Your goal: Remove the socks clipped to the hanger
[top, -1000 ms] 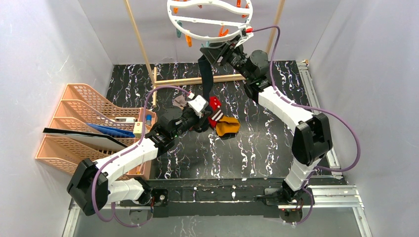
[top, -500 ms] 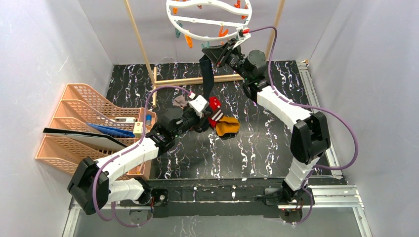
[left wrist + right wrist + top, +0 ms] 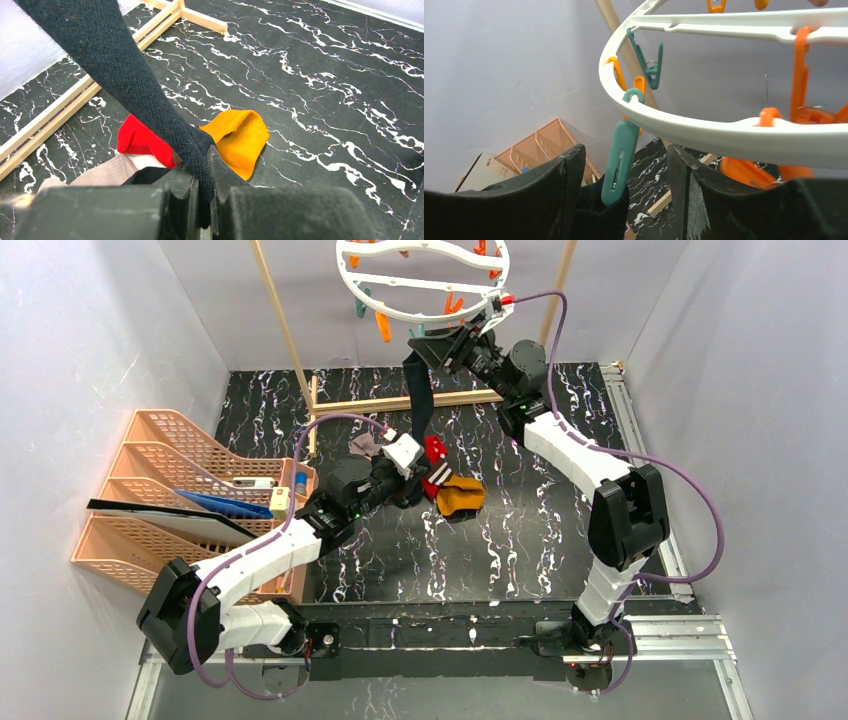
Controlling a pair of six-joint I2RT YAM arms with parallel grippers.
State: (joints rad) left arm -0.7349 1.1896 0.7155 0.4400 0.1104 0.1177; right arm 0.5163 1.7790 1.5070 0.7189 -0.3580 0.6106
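A long navy sock point(image 3: 419, 390) hangs from a teal clothespin point(image 3: 620, 161) on the white hanger ring point(image 3: 425, 314). My left gripper point(image 3: 408, 480) is shut on the sock's lower end point(image 3: 150, 105), well above the table. My right gripper point(image 3: 624, 195) is open, with its jaws on either side of the teal clothespin and the sock's top edge point(image 3: 596, 212). In the top view the right gripper point(image 3: 432, 345) sits under the ring's near rim. A red striped sock point(image 3: 434, 462), a mustard sock point(image 3: 460, 496) and a grey-beige sock point(image 3: 363, 445) lie on the black table.
Orange and teal clothespins point(image 3: 379, 320) dangle empty from the ring. A wooden rack frame point(image 3: 400, 401) stands at the back with slanted poles. A peach tiered tray point(image 3: 170, 475) with papers sits at the left. White walls enclose the black marbled table point(image 3: 520, 530).
My right gripper has shifted slightly about the teal clothespin under the ring. The left arm and the sock it holds have not moved.
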